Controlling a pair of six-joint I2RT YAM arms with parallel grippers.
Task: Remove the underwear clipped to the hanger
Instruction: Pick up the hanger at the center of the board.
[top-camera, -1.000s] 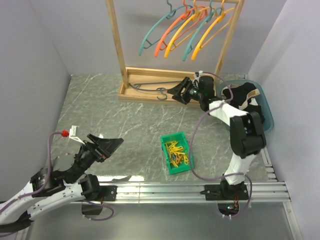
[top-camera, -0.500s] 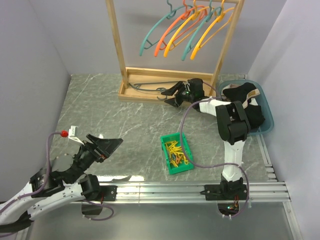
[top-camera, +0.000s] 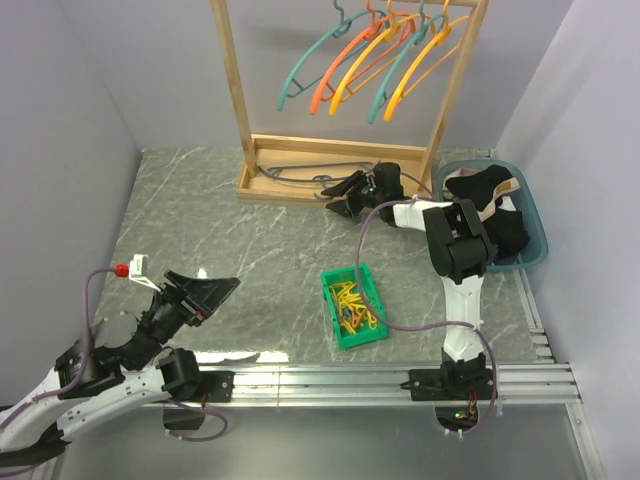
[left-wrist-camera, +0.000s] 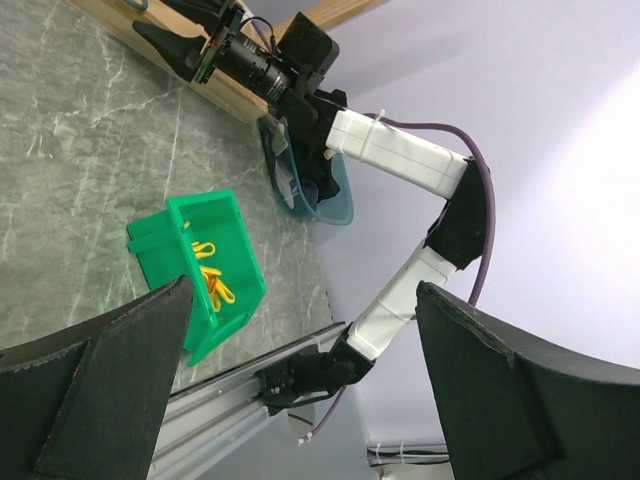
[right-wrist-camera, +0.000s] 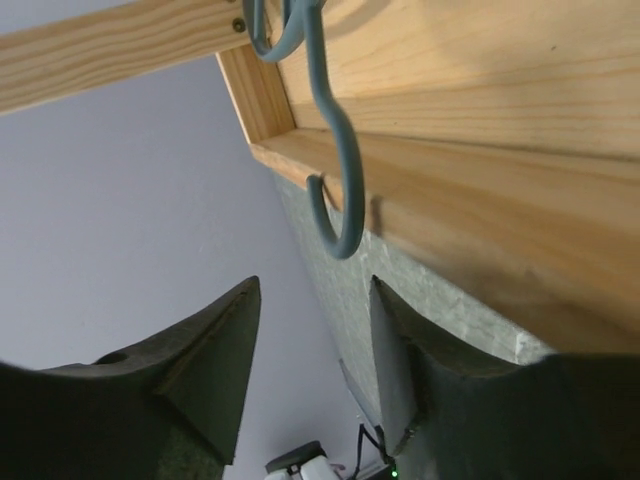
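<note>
The underwear (top-camera: 488, 205), black and pale pieces, lies heaped in the blue basin (top-camera: 538, 240) at the right. A grey-teal hanger (top-camera: 300, 172) lies bare on the wooden rack's base, its hook (top-camera: 322, 181) over the front edge. My right gripper (top-camera: 333, 198) is open and empty, its tips right at that hook. In the right wrist view the hook (right-wrist-camera: 340, 200) hangs just beyond the gripper (right-wrist-camera: 310, 310), apart from the fingers (right-wrist-camera: 205, 365). My left gripper (top-camera: 215, 287) is open and empty at the near left; it also shows in the left wrist view (left-wrist-camera: 305, 295).
A wooden rack (top-camera: 232, 90) at the back carries several bare coloured hangers (top-camera: 370, 55). A green bin (top-camera: 352, 305) of yellow pegs stands at the table's near middle and shows in the left wrist view (left-wrist-camera: 200, 260). A metal rail (top-camera: 380, 380) runs along the near edge.
My right gripper has moved down to the hook of the lying hanger. My left gripper has barely moved.
</note>
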